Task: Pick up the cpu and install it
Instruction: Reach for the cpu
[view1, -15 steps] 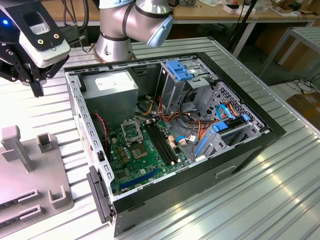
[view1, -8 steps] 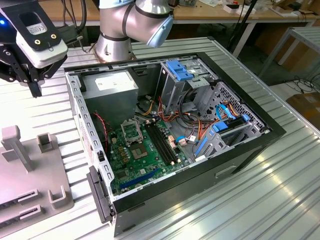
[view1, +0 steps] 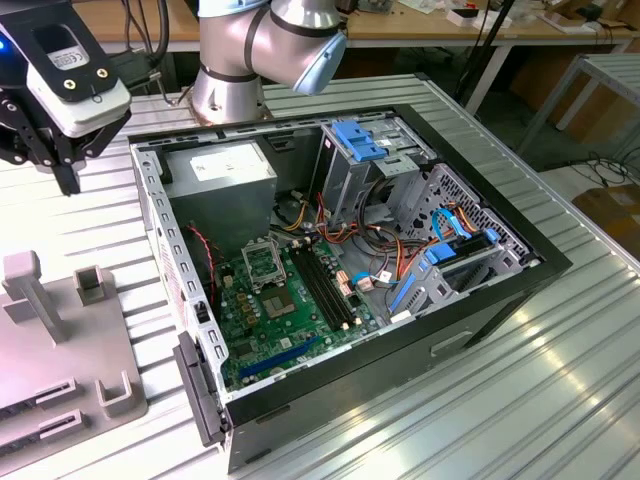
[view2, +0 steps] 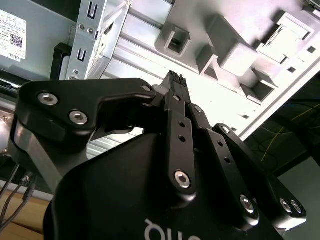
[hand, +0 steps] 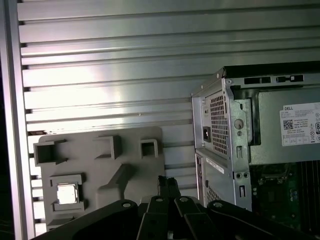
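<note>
The cpu (hand: 66, 194), a small pale silver square, lies flat in a square pocket of the grey fixture plate (hand: 100, 170) in the first wrist view. My gripper (hand: 167, 182) hangs well above the plate and apart from the cpu, its fingers together with nothing between them. The second wrist view shows the same shut fingertips (view2: 175, 79) against the plate (view2: 235, 55). In the exterior view the gripper (view1: 70, 178) hovers at the exterior view's left, beside the open computer case (view1: 340, 260). The silver-framed socket (view1: 262, 263) sits on the green motherboard inside the case.
The case stands open on a ribbed metal table (view1: 560, 380), with a power supply (view1: 220, 185), drive bays with blue clips (view1: 360, 140) and cable bundles inside. Upright grey posts (view1: 30, 295) rise from the fixture. The arm's base (view1: 235, 70) stands behind the case.
</note>
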